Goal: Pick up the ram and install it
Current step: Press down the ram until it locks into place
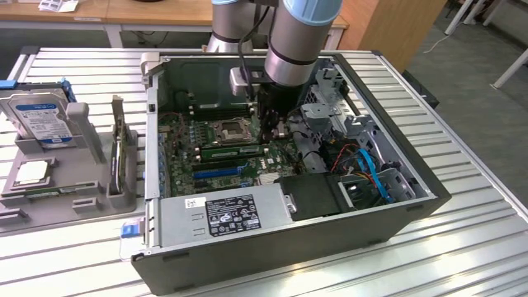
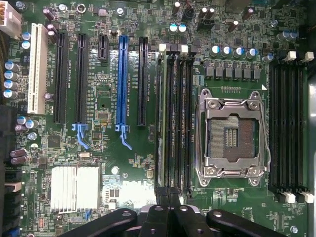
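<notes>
One ram (image 2: 161,113) stick is sitting edge-up in the slot bank beside the CPU socket (image 2: 232,136) — one socket, and two banks of black memory slots are flanking it. The gripper (image 2: 170,217) is hovering directly over that stick, fingers pressed together. Judged as light, stiff and fragile — the thin green board is best gripped along its long edges, clear of the chips.

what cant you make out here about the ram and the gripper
- Exterior view: the gripper tips are hidden behind the arm's wrist and the case parts.
- Wrist view: the gripper is cut off by the picture's edge.
- Wrist view: the ram stands edge-on in its slot; whether it is fully seated is unclear.
- Exterior view: the hard drive label is too small to read.
</notes>
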